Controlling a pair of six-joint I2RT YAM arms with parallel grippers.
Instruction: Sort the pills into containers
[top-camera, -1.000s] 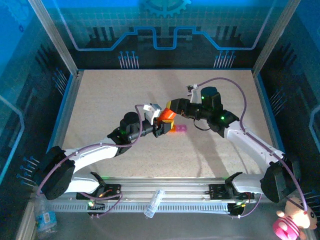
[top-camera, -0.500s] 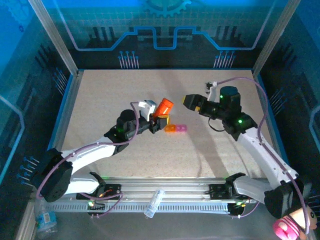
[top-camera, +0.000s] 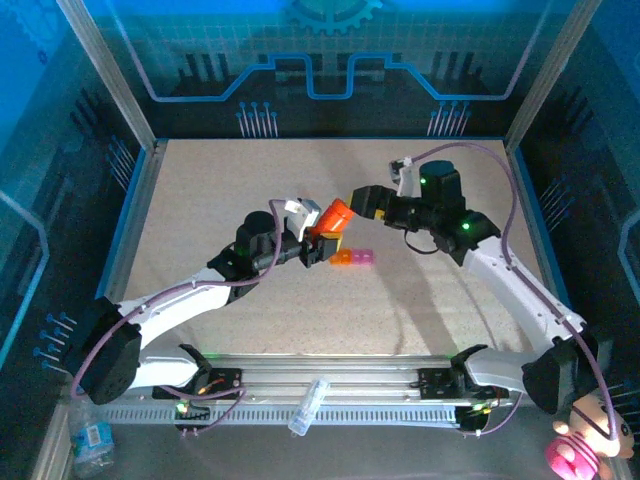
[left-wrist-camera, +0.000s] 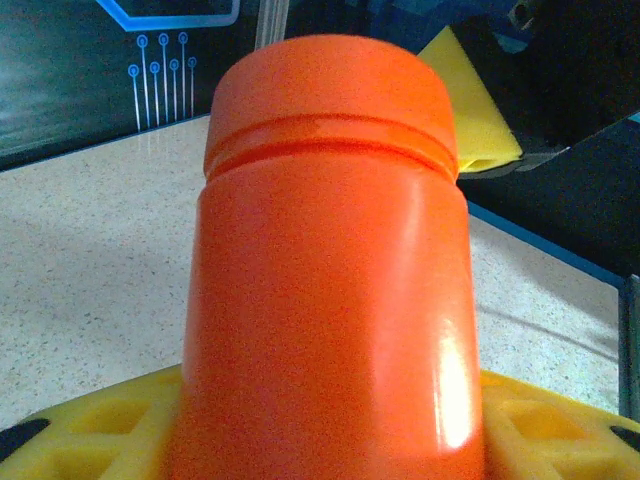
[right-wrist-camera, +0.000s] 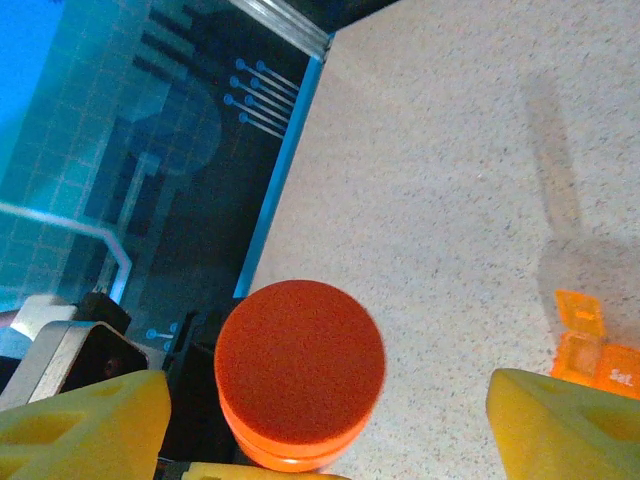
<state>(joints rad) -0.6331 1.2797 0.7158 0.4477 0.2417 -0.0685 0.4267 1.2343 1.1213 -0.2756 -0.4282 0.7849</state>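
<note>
Status: sorting not started, judging by how things lie. The cap (right-wrist-camera: 300, 365) is still on the bottle (left-wrist-camera: 330, 300), so the pills are judged to be shut inside it.

Left claw (top-camera: 322, 240) is clamped on the bottle's lower body, with its yellow pads (left-wrist-camera: 90, 430) pressed against both sides. The bottle is tilted, cap end pointing toward the right arm. In the top view it sits mid-bench, just behind the containers (top-camera: 351, 258).

Right claw (right-wrist-camera: 320, 425) is open. Its yellow fingers (right-wrist-camera: 85, 420) stand wide on either side of the cap, with a gap on each side and no contact. It looks lined up to take the cap, but that's a judgement.

The containers are a joined strip lying flat on the bench (top-camera: 230, 180). They sit just beside the left claw's tip, on its near side, between the two arms. Neither claw touches them.

Left to do, i.e. all of it:
- get the cap off
- get the pills out
- drop them into the cells

Counts:
- bottle: 1
- cap: 1, fitted
- containers: 1 strip; orange and pink cells can be made out, but the cell count is too small to tell from the top view
- arms: 2, one claw each
- pills: cannot count
</note>
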